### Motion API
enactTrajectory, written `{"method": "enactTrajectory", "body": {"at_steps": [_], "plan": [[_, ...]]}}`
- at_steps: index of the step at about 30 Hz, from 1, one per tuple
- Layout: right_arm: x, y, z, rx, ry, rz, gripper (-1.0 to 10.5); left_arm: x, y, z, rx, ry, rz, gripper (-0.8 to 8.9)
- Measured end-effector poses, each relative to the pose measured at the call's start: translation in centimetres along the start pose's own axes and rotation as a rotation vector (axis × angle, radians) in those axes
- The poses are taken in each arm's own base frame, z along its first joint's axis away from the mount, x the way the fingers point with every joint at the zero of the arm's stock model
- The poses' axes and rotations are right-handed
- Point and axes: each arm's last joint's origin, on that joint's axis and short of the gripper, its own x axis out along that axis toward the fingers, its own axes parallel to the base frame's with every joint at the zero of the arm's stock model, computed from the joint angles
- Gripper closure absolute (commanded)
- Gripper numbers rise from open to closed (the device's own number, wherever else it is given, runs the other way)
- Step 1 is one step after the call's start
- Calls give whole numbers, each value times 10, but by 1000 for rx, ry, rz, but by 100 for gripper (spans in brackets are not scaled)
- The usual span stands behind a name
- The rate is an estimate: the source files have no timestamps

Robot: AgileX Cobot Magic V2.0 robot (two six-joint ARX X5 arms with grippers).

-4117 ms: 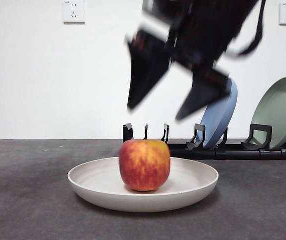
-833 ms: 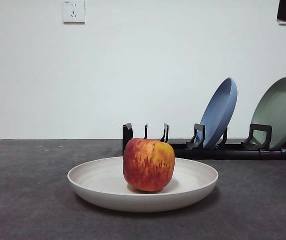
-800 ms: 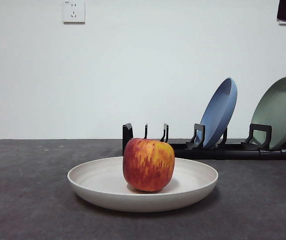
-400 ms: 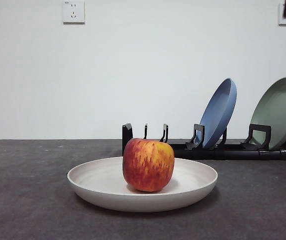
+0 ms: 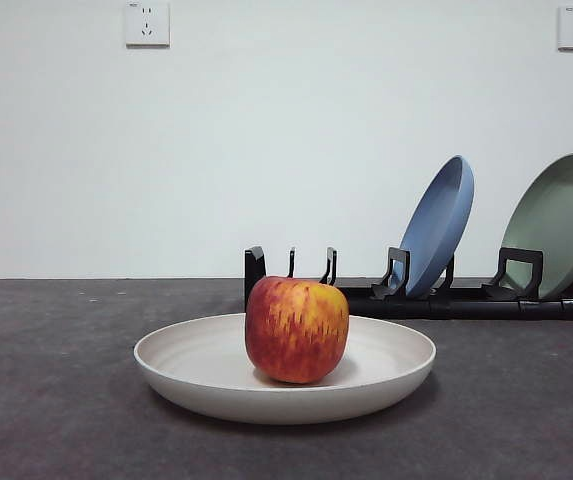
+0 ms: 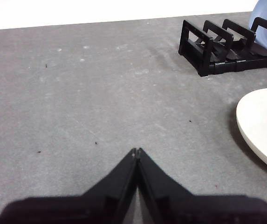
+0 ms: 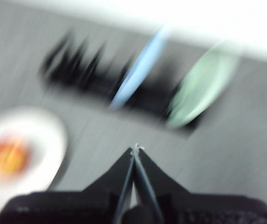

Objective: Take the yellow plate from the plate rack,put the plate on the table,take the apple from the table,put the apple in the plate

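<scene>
Sitting nearest the front camera, the wide shallow cream-yellow plate [image 5: 284, 372] is lying flat on the dark grey mottled table [image 5: 56, 400], and the round red apple with yellow-orange streaks [image 5: 297, 329] is resting upright inside it, a little off its middle, touching nothing else.

Neither arm is showing in the front view. The left gripper [image 6: 137, 151] is hanging over bare table with its two black jaws pressed together tip to tip and nothing between them; the rim of the plate is lying off to one side of it, well apart, and the near end of the long low black plastic plate rack [image 6: 217, 44] is standing farther beyond that, its empty prong slots facing this gripper.

The right gripper [image 7: 135, 149] is likewise showing its jaws closed against each other, carrying nothing. Its picture is heavily blurred, but the plate with the apple is appearing as a pale disc with a red-orange patch on one side of the jaws, while the rack is stretching across farther ahead of them.

Behind the plate, the rack is carrying a round matte blue plate [image 5: 438, 225] leaning in a middle slot and a round pale green plate [image 5: 558, 223] leaning at its far end. Two white wall sockets [image 5: 147, 22] are sitting high on the white wall.
</scene>
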Motion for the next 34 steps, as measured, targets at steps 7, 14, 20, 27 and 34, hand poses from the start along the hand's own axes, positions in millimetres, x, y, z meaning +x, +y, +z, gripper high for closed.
{"method": "enactTrajectory", "body": {"at_steps": [7,14,20,27,34], "plan": [[-13,-8,-34,48,-323,-252,941,0,0,0,0,0,0,817],[41,-4,-109,106,-343,-250,941,0,0,0,0,0,0,817],[89,0,-173,196,-252,-225,941,0,0,0,0,1,0,817],[109,4,-204,229,-176,-199,941,0,0,0,0,1,0,817],[113,4,-210,231,-161,-196,941,0,0,0,-1,1,0,817]]}}
